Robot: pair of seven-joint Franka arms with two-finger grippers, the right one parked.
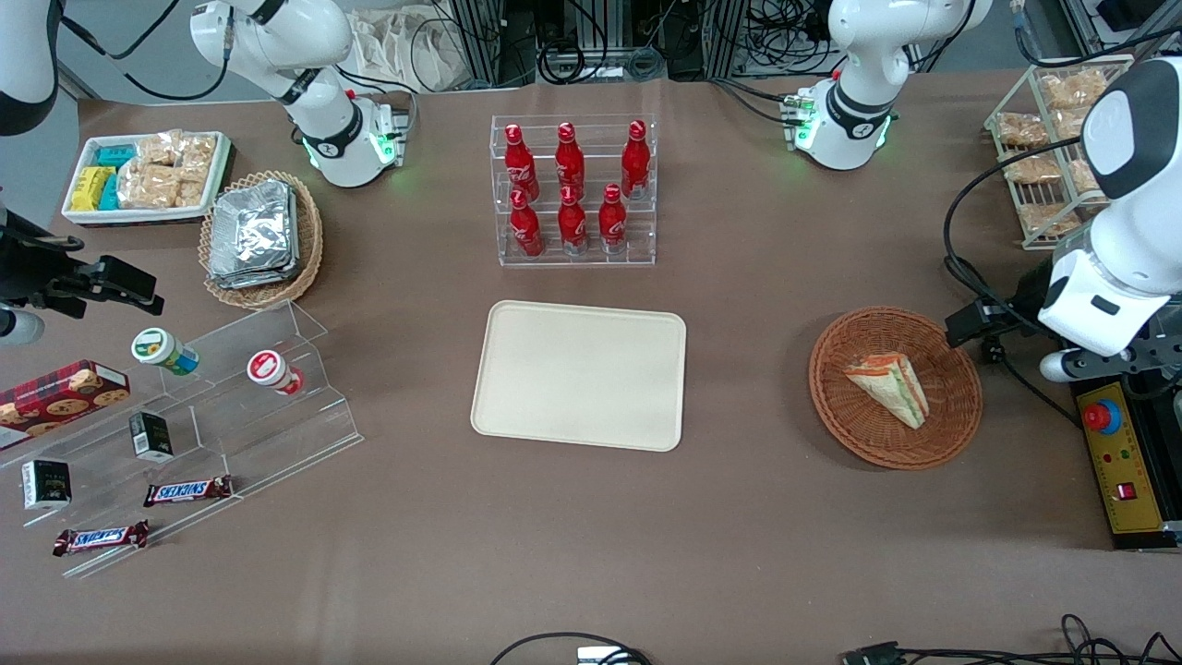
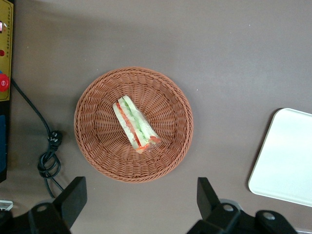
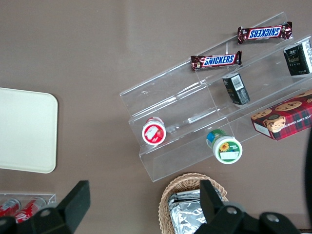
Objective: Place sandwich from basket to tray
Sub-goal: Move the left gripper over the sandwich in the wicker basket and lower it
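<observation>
In the basket point(image 1: 894, 388), toward the working arm's end of the table, lies the sandwich point(image 1: 888, 386), well apart from the tray point(image 1: 580, 374). Above, the gripper point(image 2: 141, 204) hovers, its 2 fingers point(image 2: 73, 195) spread wide, holding nothing.

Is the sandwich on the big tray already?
No, the sandwich lies in the basket, the tray is bare, and the open end effector hovers above the basket.

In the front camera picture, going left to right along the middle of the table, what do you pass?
Clear acrylic step stand → tray → basket holding the sandwich → claw, by the basket's edge.
</observation>
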